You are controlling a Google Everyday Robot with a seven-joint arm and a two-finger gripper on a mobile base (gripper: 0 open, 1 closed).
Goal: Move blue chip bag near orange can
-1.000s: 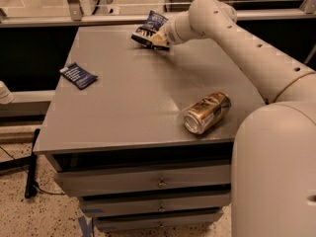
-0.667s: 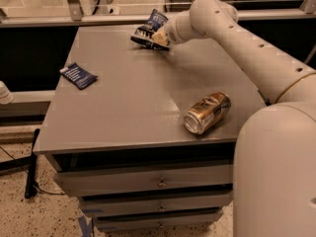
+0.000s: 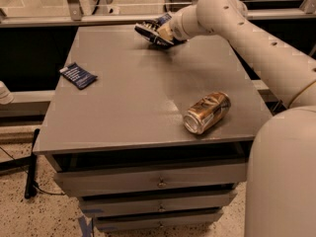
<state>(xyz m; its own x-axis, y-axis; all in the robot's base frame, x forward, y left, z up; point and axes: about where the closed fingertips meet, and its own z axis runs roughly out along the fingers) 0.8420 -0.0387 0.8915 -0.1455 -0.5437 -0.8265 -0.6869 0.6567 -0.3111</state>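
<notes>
The blue chip bag is a dark navy foil bag with white lettering, held tilted just above the far middle of the grey table. My gripper is at the far side of the table, shut on the bag, with the white arm stretching back to the right. The orange can is golden-orange with a silver top and lies on its side near the table's front right, well apart from the bag.
A small flat dark-blue packet with white print lies near the table's left edge. Drawers sit below the tabletop. A glass rail runs behind the table. My white arm body fills the right foreground.
The bag and gripper have shifted slightly right and lifted a little at the far side of the table. The can and the packet have not moved.
</notes>
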